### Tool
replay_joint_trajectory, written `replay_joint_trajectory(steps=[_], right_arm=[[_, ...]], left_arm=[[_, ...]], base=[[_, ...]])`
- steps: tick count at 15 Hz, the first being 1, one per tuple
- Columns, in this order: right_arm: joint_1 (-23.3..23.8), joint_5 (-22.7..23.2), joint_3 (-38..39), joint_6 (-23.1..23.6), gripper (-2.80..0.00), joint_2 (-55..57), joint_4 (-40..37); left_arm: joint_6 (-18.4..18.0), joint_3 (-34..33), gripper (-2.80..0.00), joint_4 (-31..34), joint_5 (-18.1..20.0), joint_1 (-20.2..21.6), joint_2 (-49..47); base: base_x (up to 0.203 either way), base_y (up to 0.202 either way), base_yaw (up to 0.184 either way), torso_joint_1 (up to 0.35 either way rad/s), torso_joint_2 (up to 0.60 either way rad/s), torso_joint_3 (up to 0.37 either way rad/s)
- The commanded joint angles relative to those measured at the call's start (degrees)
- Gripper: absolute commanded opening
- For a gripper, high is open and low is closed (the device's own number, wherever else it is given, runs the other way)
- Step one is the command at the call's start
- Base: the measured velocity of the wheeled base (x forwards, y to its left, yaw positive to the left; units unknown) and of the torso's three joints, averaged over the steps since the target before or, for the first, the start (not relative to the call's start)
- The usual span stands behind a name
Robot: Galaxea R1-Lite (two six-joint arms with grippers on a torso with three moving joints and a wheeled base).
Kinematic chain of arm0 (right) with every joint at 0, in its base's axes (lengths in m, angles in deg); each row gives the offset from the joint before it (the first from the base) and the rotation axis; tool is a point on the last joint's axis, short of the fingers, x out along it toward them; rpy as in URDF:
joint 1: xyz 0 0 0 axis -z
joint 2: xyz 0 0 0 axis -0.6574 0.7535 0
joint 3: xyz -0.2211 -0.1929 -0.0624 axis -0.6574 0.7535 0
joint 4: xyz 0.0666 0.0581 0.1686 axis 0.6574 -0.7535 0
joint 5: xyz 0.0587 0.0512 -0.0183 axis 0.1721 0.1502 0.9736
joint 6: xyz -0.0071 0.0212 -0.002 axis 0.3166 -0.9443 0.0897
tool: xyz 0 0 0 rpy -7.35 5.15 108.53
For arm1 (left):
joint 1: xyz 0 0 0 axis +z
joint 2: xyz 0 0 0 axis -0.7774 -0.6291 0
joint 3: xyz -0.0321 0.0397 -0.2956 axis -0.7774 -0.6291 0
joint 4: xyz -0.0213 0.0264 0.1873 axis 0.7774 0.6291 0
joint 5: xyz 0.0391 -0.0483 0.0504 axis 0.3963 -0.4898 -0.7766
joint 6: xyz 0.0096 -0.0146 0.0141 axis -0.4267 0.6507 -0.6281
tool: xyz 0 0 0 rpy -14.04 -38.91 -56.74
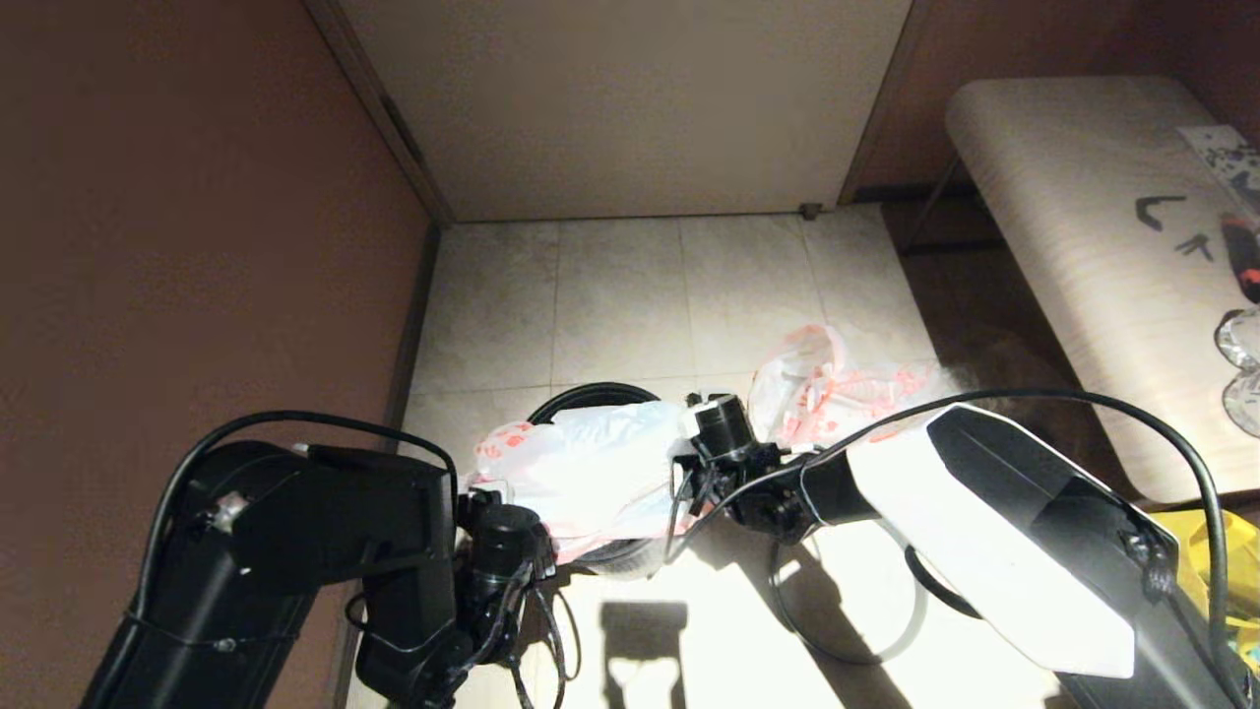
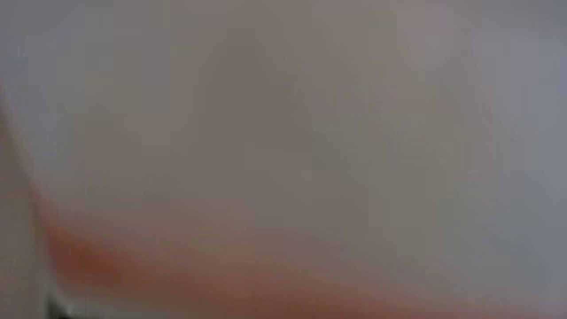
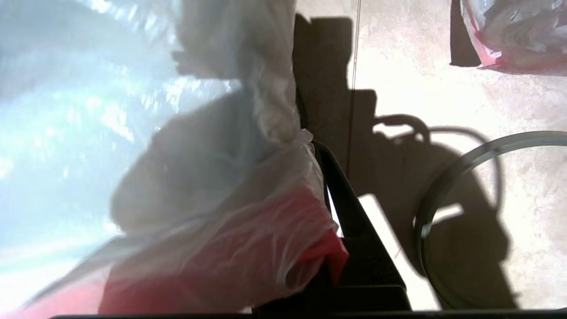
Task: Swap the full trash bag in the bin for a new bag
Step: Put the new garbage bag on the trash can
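The new bag [image 1: 591, 463], thin white plastic with a pinkish-red edge, is stretched over the mouth of the black bin [image 1: 581, 394] on the tiled floor. My left gripper [image 1: 479, 489] holds the bag's left edge, its fingers buried in plastic; the left wrist view shows only blurred bag film [image 2: 283, 133]. At the bag's right edge, my right gripper [image 1: 679, 463] is shut on it. The right wrist view shows a black finger [image 3: 354, 230] with bunched plastic [image 3: 221, 230] pinched against it. The full trash bag [image 1: 837, 384], lumpy with red print, lies on the floor right of the bin [image 3: 509, 31].
A thin grey hoop [image 1: 837, 652] lies loose on the floor under my right arm [image 3: 425, 208]. A pale table [image 1: 1083, 246] with small items stands at the right, a yellow bag [image 1: 1221, 551] below it. A brown wall [image 1: 197, 246] closes the left side.
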Motion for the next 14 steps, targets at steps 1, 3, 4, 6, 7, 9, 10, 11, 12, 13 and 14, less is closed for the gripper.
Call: replay_joint_trajectory(steps=[1,3,4,6,7,9,10,11,12,13,14], right_arm=[[-0.10,-0.20,0.80,-0.34,-2.80,-2.32,-0.07],[-0.48,-0.20,7.73,-1.10,-2.80,-5.38,0.01],[-0.77,-0.32,10.85,-1.25,-2.80,-5.92,0.30],[-0.96,-0.67,15.60,-1.40,-2.80,-5.58,2.56],[-0.98,-1.20,17.39,-1.41,-2.80,-5.26,4.12],[-1.10,-1.76,21.17,-1.42,-2.80,-6.22,5.42],[-1.18,-1.83,23.18,-1.42,-2.80,-7.33,6.54],[-1.29,-1.91,24.50,-1.42,-2.80,-8.41,8.66],[-1.32,-1.86,25.05,-1.42,-2.80,-10.02,9.87],[-1.28,-1.86,25.60,-1.26,-2.80,-10.79,10.35],[-1.24,-1.86,26.06,-1.00,-2.80,-10.82,10.30]], left_arm=[[0.60,-0.23,-2.80,-0.44,-0.23,0.26,1.73],[0.90,-2.66,-2.80,-1.15,-0.12,-0.86,2.16],[0.75,-3.45,-2.80,-2.08,0.00,-1.36,1.72],[0.52,-3.53,-2.80,-2.28,0.03,-1.66,0.45],[0.52,-3.86,-2.80,-2.33,0.03,-1.60,-0.05],[0.64,-5.63,-2.80,-2.55,0.20,-1.60,0.03],[0.68,-6.33,-2.80,-3.28,0.28,-1.60,0.26],[0.60,-6.51,-2.80,-3.94,0.30,-1.50,0.27],[0.54,-7.13,-2.80,-5.67,0.30,-1.36,0.56],[0.52,-7.56,-2.80,-5.97,0.30,-1.25,0.81],[0.52,-8.10,-2.80,-5.97,0.47,-1.02,1.14]], base=[[0.000,0.000,0.000,0.000,0.00,0.000],[0.000,0.000,0.000,0.000,0.00,0.000],[0.000,0.000,0.000,0.000,0.00,0.000],[0.000,0.000,0.000,0.000,0.00,0.000],[0.000,0.000,0.000,0.000,0.00,0.000],[0.000,0.000,0.000,0.000,0.00,0.000],[0.000,0.000,0.000,0.000,0.00,0.000],[0.000,0.000,0.000,0.000,0.00,0.000],[0.000,0.000,0.000,0.000,0.00,0.000],[0.000,0.000,0.000,0.000,0.00,0.000],[0.000,0.000,0.000,0.000,0.00,0.000]])
